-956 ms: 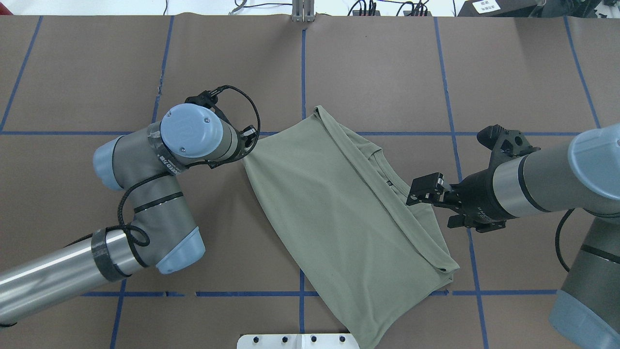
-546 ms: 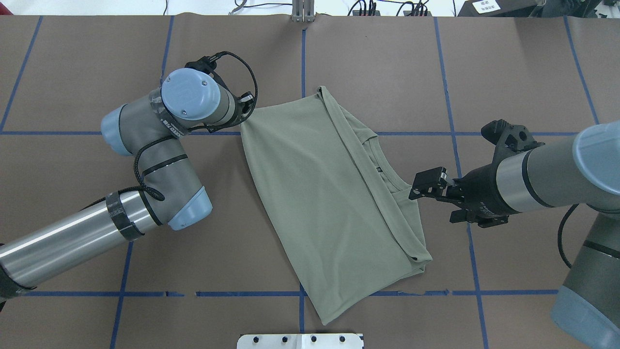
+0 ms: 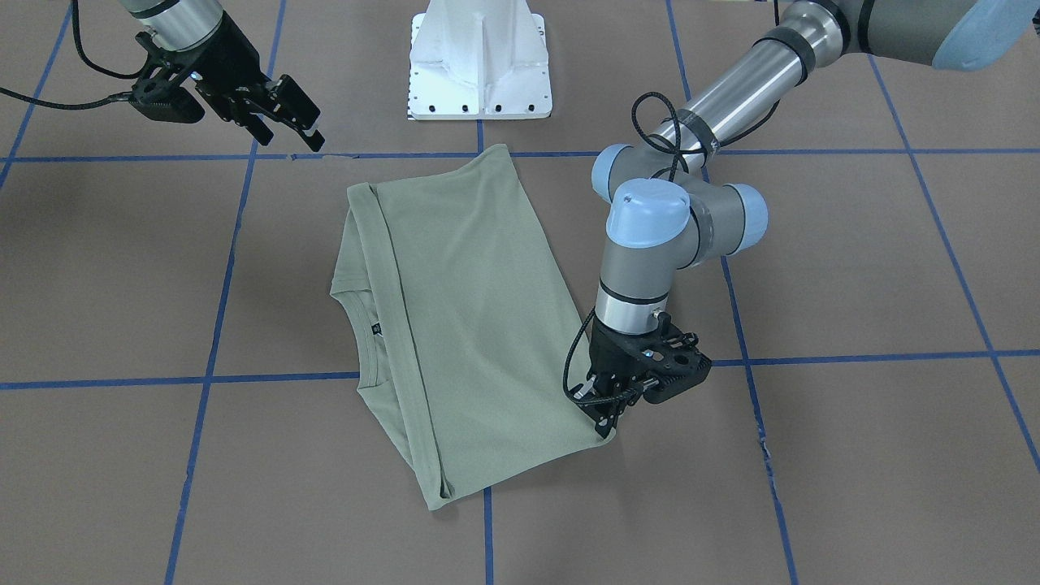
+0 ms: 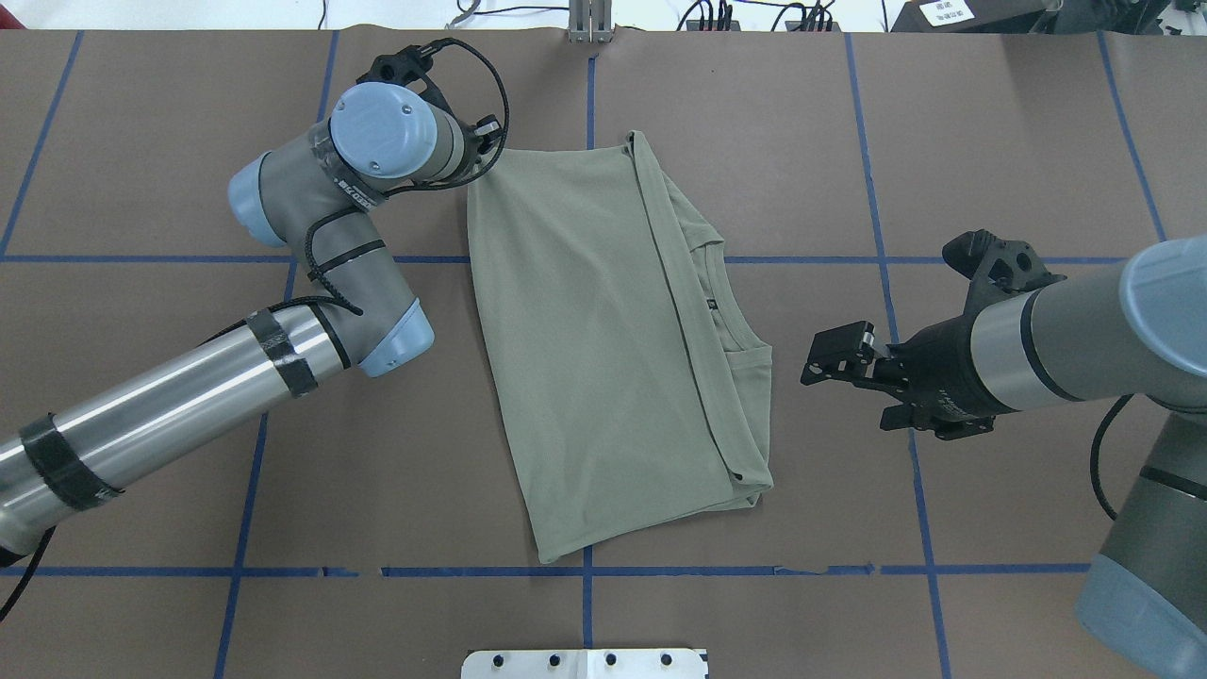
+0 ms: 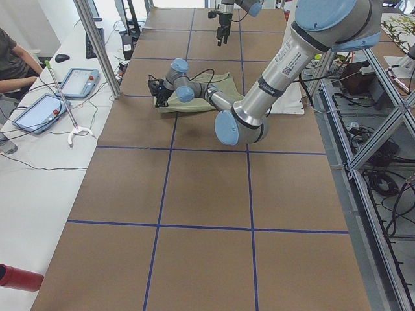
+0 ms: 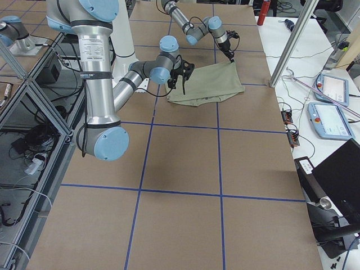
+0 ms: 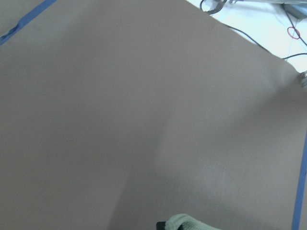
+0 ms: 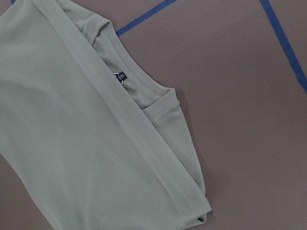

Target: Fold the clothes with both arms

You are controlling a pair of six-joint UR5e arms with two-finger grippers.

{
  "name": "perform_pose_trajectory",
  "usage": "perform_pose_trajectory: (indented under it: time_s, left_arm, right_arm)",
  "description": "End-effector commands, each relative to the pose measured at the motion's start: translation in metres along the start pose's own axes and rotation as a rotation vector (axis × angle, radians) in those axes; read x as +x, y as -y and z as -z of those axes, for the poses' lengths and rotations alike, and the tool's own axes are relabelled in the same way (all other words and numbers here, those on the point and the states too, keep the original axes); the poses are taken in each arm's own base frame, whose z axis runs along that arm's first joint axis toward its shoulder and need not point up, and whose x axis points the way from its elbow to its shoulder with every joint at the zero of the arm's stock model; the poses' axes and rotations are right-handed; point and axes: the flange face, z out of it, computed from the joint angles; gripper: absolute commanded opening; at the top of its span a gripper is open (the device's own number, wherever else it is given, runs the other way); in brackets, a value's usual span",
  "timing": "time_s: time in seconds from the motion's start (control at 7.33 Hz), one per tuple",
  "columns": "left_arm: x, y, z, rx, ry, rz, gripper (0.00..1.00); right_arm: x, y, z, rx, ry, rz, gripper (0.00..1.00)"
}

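The pale sage-green shirt [image 4: 603, 349] lies folded lengthwise on the brown table, its round neck and black label [image 4: 709, 305] facing my right arm. It also shows in the front view [image 3: 471, 317] and the right wrist view [image 8: 72, 134]. My left gripper [image 3: 603, 421] is shut on the shirt's far hem corner, low at the table; in the overhead view it [image 4: 483, 141] is mostly hidden under the wrist. The left wrist view shows a bit of green cloth [image 7: 184, 223] between its jaws. My right gripper [image 4: 822, 363] is open and empty, a short way from the neck edge.
The white pedestal base [image 3: 479, 57] stands at the near edge behind the shirt. Blue tape lines [image 4: 735, 259] grid the table. A metal post [image 4: 590, 24] and cables sit at the far edge. Tablets [image 5: 78, 81] lie on a side bench.
My left gripper has pulled the shirt's corner toward the far edge. The shirt has turned and slid away from my right gripper, which has stayed nearly in place and is not touching it.
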Motion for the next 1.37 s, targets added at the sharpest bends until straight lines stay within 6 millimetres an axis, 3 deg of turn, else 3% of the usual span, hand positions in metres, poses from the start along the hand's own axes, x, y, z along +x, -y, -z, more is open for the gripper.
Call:
perform_pose_trajectory:
  time_s: [0.0,0.14,0.27,0.41,0.55,0.68,0.96,1.23]
  left_arm:
    - [0.034,0.008,-0.023,0.057,-0.086,-0.011,0.0]
    - [0.056,0.009,-0.024,0.061,-0.128,-0.013,0.0]
    - [0.061,0.01,-0.022,0.064,-0.139,-0.018,0.0]
    - [0.06,0.022,-0.02,0.087,-0.133,-0.147,0.92]
    - [0.059,0.039,-0.018,0.109,-0.127,-0.243,1.0]
    - [0.058,0.048,-0.016,0.111,-0.126,-0.247,1.0]
    - [0.056,0.042,-0.005,0.11,-0.155,-0.238,1.0]
    - [0.035,0.033,0.001,0.1,-0.169,-0.242,1.0]
  right_arm:
    - [0.001,0.001,0.001,0.003,0.0,-0.003,1.0]
    - [0.0,0.002,0.002,0.006,0.002,-0.003,1.0]
    - [0.0,0.002,0.002,0.008,0.004,-0.003,1.0]
    - [0.0,0.005,0.001,0.019,0.001,-0.005,1.0]
    - [-0.001,0.007,-0.002,0.028,0.002,-0.005,1.0]
    - [-0.004,0.006,0.0,0.028,0.009,0.0,1.0]
    - [-0.007,0.011,0.006,0.041,0.023,-0.002,1.0]
    - [-0.006,0.016,0.009,0.051,0.023,-0.002,1.0]
